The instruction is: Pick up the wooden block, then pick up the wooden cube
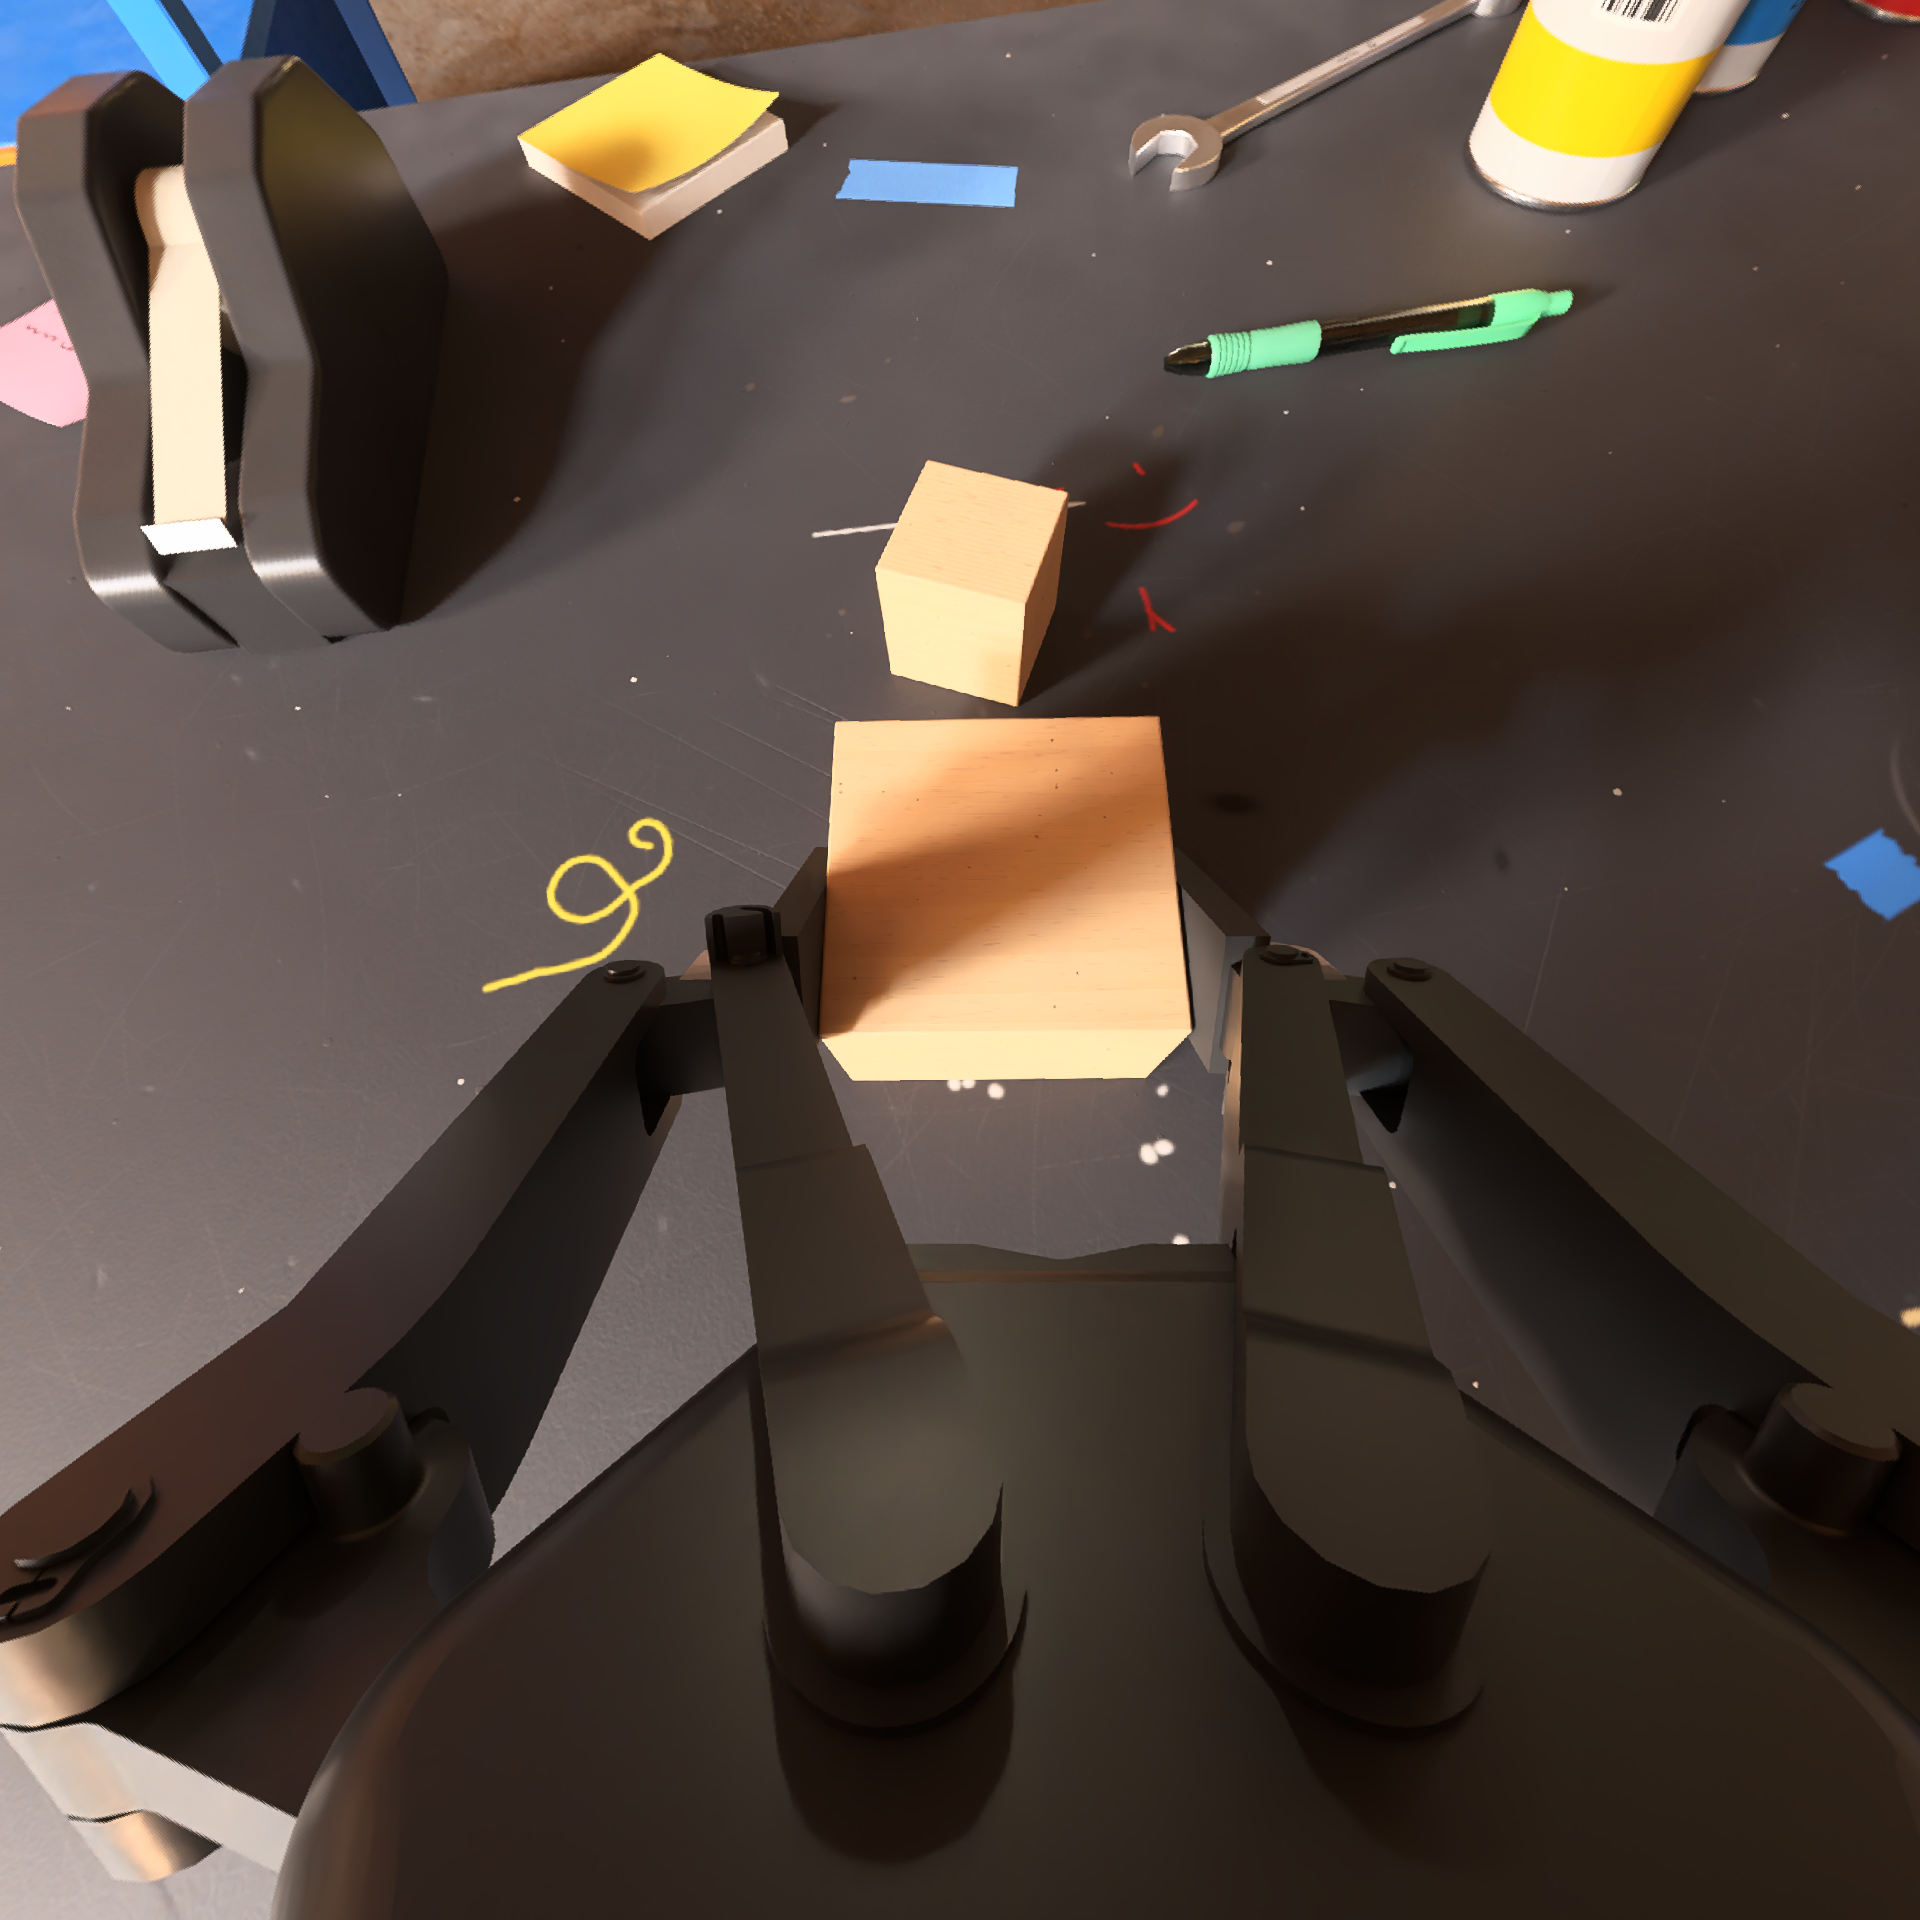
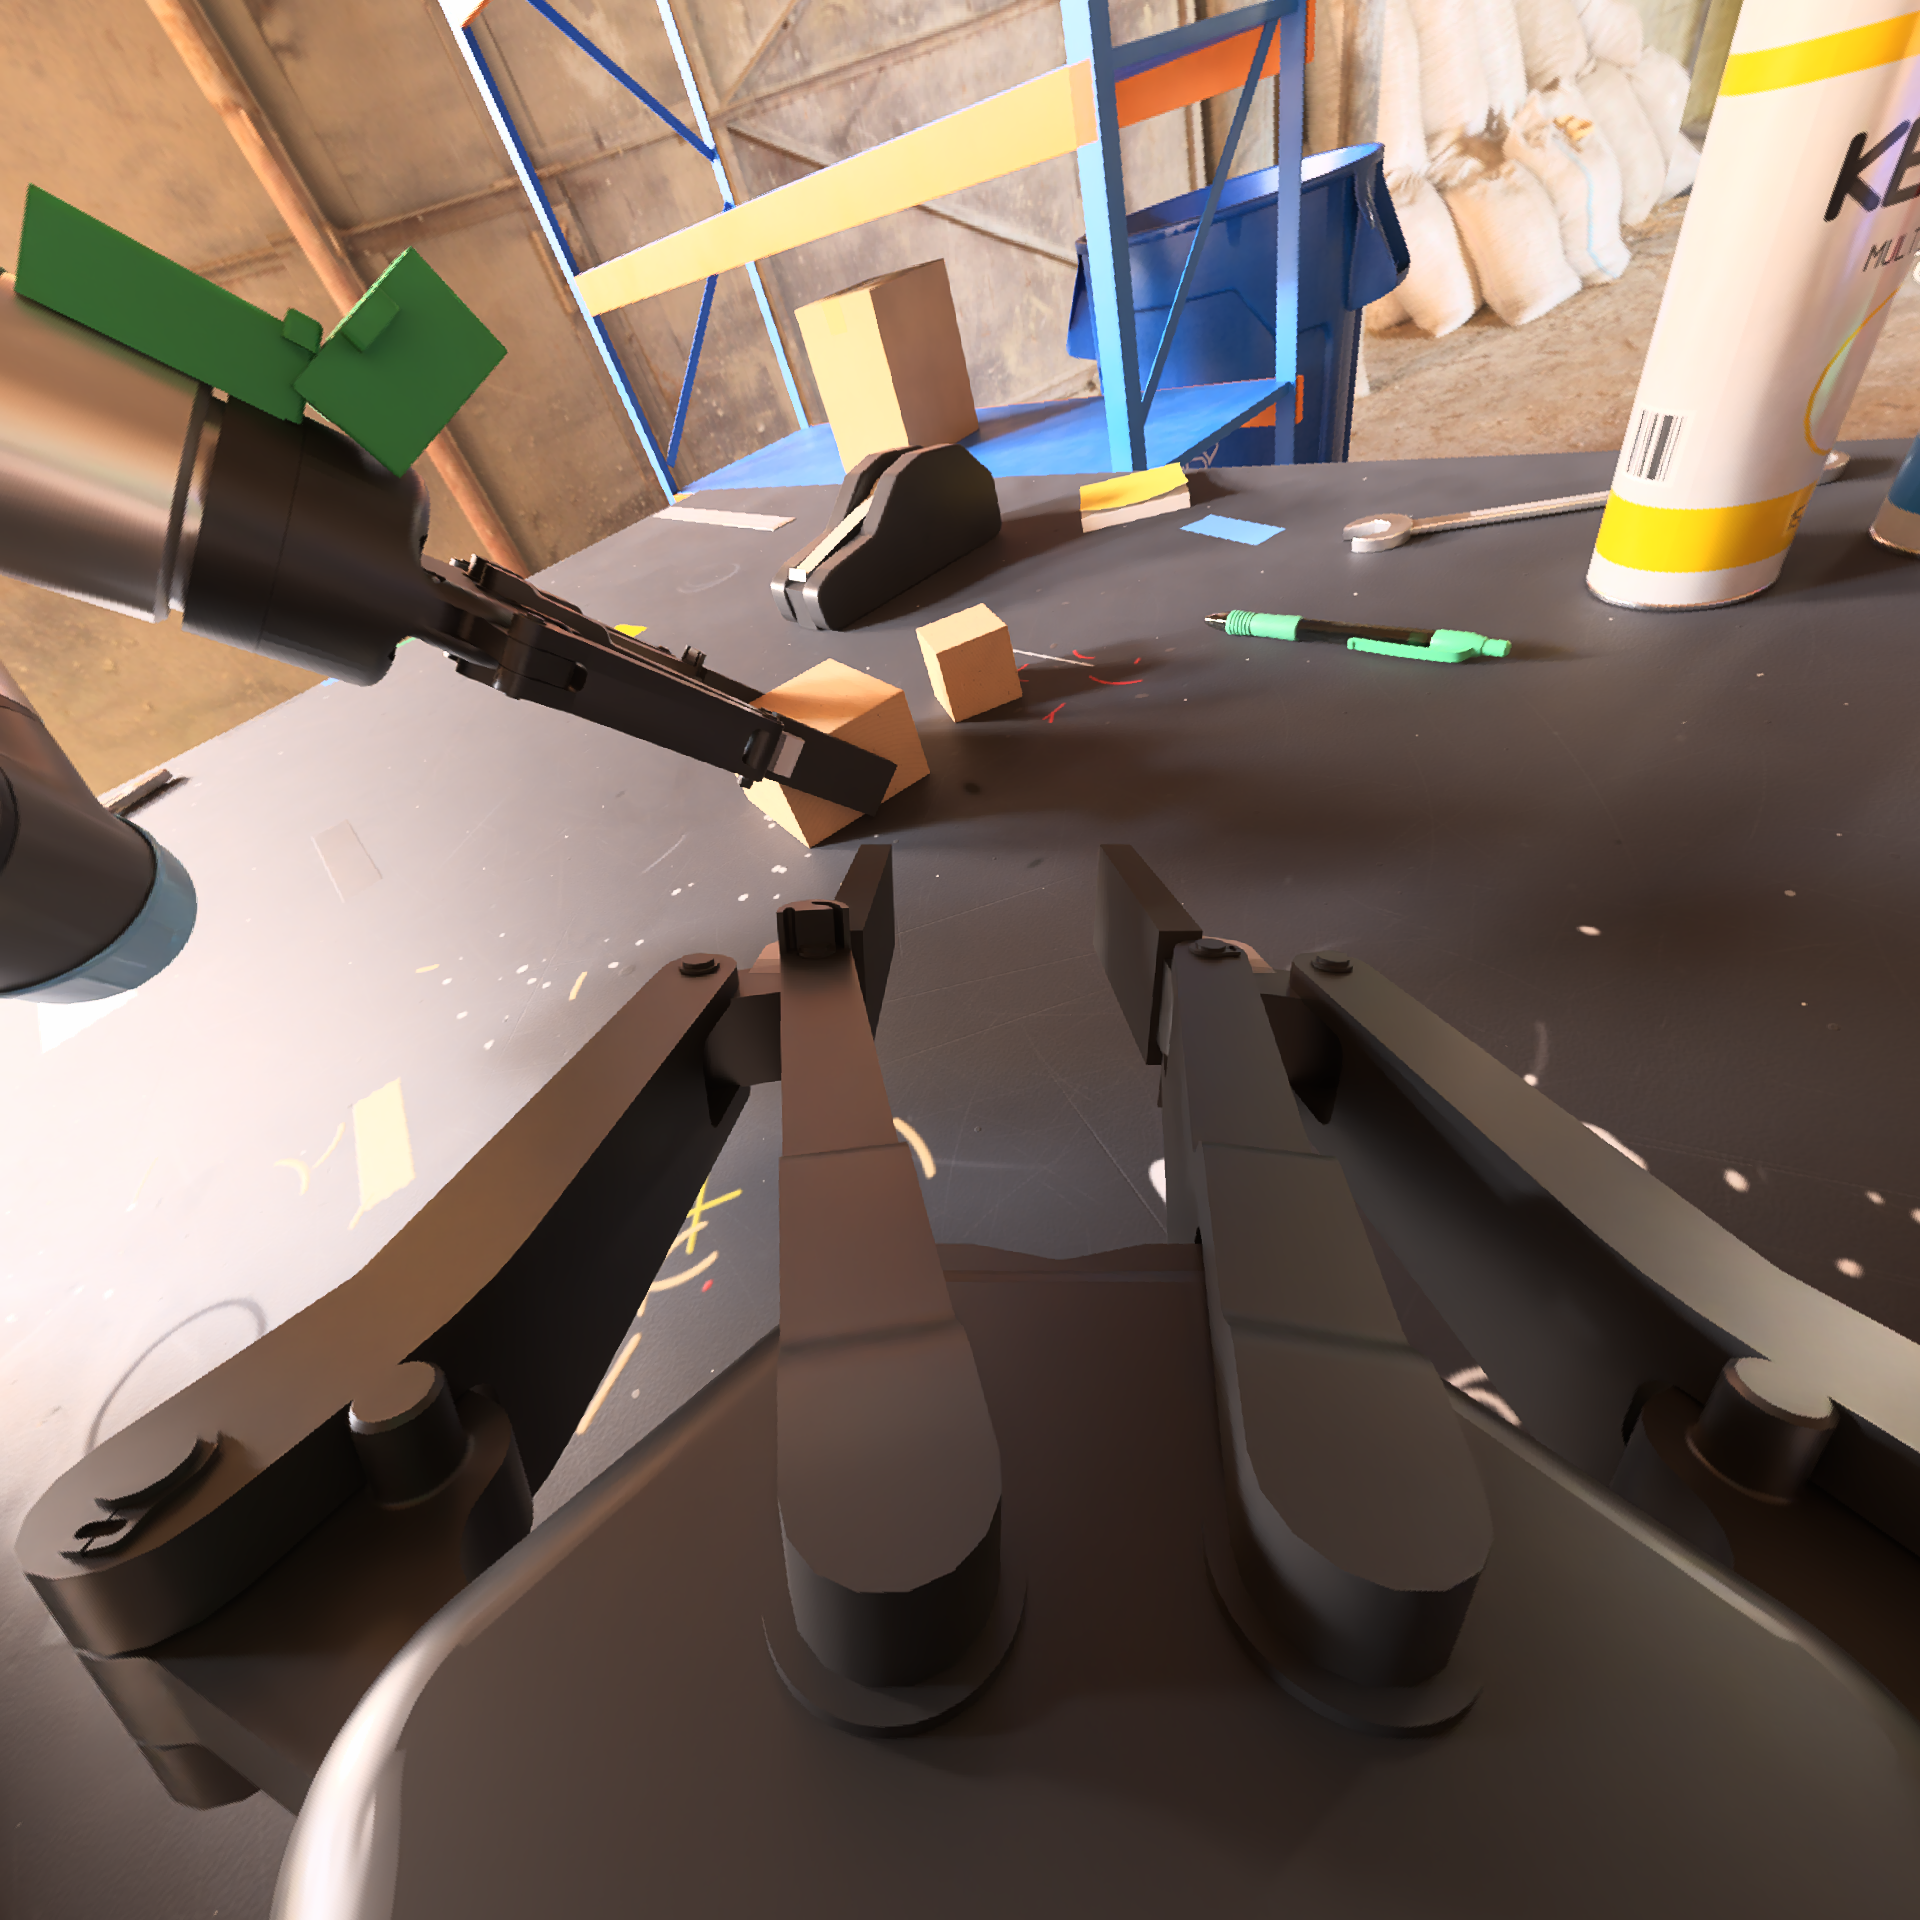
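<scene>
My left gripper [image 1: 1006,920] is shut on the wooden block [image 1: 1003,883], a flat pale block held by its two sides between the fingers. In the right wrist view the left gripper [image 2: 821,758] holds the block [image 2: 842,707] tilted, its lower corner at or just above the dark table [image 2: 1351,831]. The smaller wooden cube [image 1: 971,582] stands on the table just beyond the block, apart from it; it also shows in the right wrist view [image 2: 966,660]. My right gripper [image 2: 997,894] is open and empty, above the table, a short way in front of the block.
A black tape dispenser [image 1: 239,353] stands far left. A yellow sticky-note pad [image 1: 655,135], a blue tape strip [image 1: 928,184], a wrench [image 1: 1247,114], a green pen [image 1: 1371,332] and a white and yellow can [image 1: 1590,104] lie beyond the cube. The can [image 2: 1745,416] stands right of my right gripper.
</scene>
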Controlling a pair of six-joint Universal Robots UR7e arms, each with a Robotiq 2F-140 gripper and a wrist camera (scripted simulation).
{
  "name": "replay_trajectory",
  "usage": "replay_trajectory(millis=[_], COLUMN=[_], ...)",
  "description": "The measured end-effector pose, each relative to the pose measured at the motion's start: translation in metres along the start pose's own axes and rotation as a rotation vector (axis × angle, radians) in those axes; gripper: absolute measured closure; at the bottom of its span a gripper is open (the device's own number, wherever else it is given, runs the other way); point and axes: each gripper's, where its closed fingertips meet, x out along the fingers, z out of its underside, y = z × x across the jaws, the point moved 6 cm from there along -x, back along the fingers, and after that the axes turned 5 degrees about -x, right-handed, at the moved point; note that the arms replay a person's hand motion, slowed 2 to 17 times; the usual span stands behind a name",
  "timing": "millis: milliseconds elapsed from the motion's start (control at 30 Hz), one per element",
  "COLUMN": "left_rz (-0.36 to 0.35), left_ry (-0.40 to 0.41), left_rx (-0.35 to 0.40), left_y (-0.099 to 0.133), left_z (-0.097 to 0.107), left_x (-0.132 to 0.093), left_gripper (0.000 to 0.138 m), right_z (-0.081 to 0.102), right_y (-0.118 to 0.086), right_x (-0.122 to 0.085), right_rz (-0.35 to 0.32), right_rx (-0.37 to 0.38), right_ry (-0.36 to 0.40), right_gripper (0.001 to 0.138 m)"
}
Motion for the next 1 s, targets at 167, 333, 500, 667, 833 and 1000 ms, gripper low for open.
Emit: replay_trajectory(millis=[167, 333, 500, 667, 833, 1000], left_rz=[0.002, 0.006, 0.012, 0.023, 0.032, 0.042], left_ry=[0.001, 0.001, 0.001, 0.002, 0.014, 0.029], left_rx=[0.003, 0.009, 0.015, 0.023, 0.031, 0.040], left_y=[0.0004, 0.0012, 0.0021, 0.0038, 0.0053, 0.0073], left_z=[0.0003, 0.0008, 0.0017, 0.0029, 0.0036, 0.0046], left_x=[-0.0003, -0.0007, -0.0013, -0.0024, -0.0045, -0.0077], left_gripper=[0.064, 0.064, 0.064, 0.064, 0.064, 0.064], right_z=[-0.0001, 0.0000, 0.0000, -0.0001, -0.0003, -0.0009], right_y=[0.0003, 0.0005, 0.0006, 0.0005, 0.0006, 0.0008], right_x=[-0.0001, -0.0001, -0.0001, 0.0000, -0.0002, -0.0006], right_rz=[0.000, -0.001, 0.000, 0.000, 0.002, 0.005], right_rx=[0.001, 0.003, 0.002, 0.000, -0.002, -0.004], right_ry=[0.001, 0.000, 0.000, -0.001, -0.002, -0.001], right_gripper=[0.087, 0.087, 0.087, 0.087, 0.087, 0.087])
